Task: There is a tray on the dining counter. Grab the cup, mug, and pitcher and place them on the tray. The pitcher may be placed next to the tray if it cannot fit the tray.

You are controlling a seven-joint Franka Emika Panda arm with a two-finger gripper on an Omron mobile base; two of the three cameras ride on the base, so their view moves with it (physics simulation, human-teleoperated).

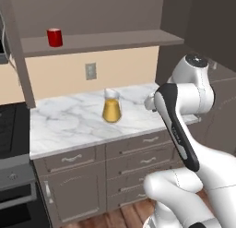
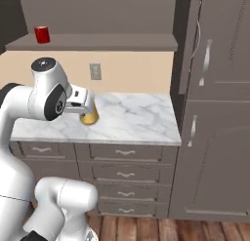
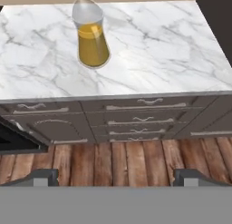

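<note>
- The two-finger gripper (image 3: 116,177) stands with jaws fully apart, empty, ready for approach.
- The clear glass pitcher of orange-yellow liquid (image 3: 92,35) stands upright ahead of it on the marble countertop (image 3: 158,51).

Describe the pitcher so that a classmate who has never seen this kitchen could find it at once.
Find the short marble countertop above the grey drawers, under the wall outlet. The pitcher stands upright on it, alone. It is clear glass with a wide base, a narrower neck and orange-yellow liquid inside, unlike the red mug up on the shelf.
</note>
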